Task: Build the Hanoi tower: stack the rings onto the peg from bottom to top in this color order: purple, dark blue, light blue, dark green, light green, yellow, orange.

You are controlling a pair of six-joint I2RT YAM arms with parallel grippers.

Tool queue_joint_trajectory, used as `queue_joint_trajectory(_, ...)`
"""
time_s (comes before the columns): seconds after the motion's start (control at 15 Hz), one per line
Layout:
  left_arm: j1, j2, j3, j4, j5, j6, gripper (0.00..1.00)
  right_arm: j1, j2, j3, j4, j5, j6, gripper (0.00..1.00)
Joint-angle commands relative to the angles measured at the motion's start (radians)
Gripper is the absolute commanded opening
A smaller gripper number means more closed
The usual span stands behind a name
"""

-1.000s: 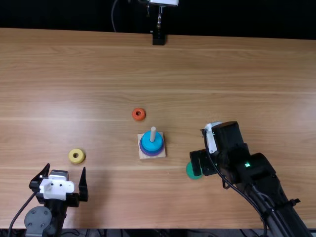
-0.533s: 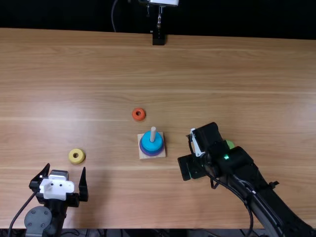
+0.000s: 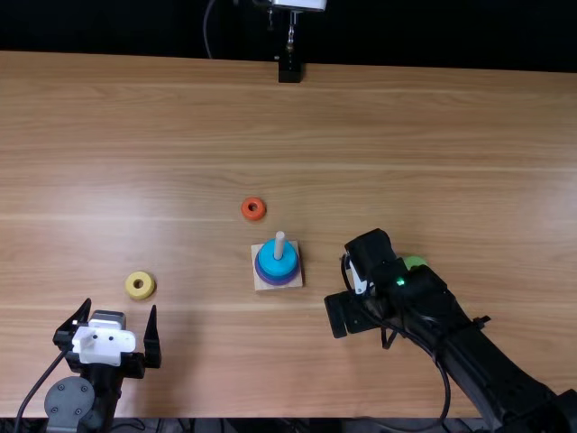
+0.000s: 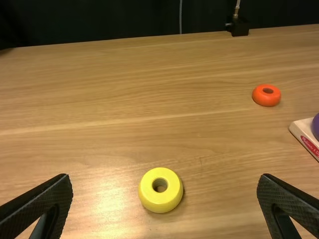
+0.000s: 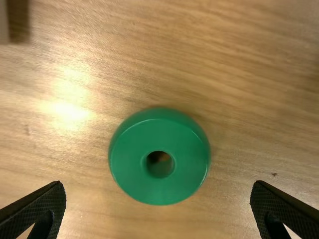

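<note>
Left gripper (image 4: 165,177) gapes empty; likewise right gripper (image 5: 157,184), four o'clock from peg (image 3: 279,245). Dark green ring (image 5: 129,167), likely light and stiff, suits side grip.

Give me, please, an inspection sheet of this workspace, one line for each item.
Surface: light brown wooden table.
Job's things: purple ring and light blue ring on the peg; orange ring, yellow ring, dark green ring and light green ring off it.
Clutter: nothing seen.
Grippers: left gripper open, holding nothing; right gripper open, not touching the dark green ring.
Cables: along both arms; another cable beyond the table.
Surroundings: black backdrop.
</note>
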Motion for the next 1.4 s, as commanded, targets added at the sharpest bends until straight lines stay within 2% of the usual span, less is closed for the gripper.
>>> queue_joint_trajectory(0.0,-0.002,-0.012,-0.105,-0.084,-0.004,0.013,1.0,0.0,0.011,-0.009,0.0,0.006,0.016,1.0)
queue_joint_trajectory(0.73,-0.001,-0.012,-0.105,-0.084,-0.004,0.013,1.0,0.0,0.075,-0.009,0.006,0.004,0.016,1.0)
queue_joint_trajectory(1.0,-0.002,-0.012,-0.105,-0.084,-0.004,0.013,1.0,0.0,0.077,-0.012,0.078,0.007,0.02,1.0)
queue_joint_trajectory(1.33,-0.002,-0.012,-0.105,-0.084,-0.004,0.013,1.0,0.0,0.083,-0.03,0.081,0.006,0.02,1.0)
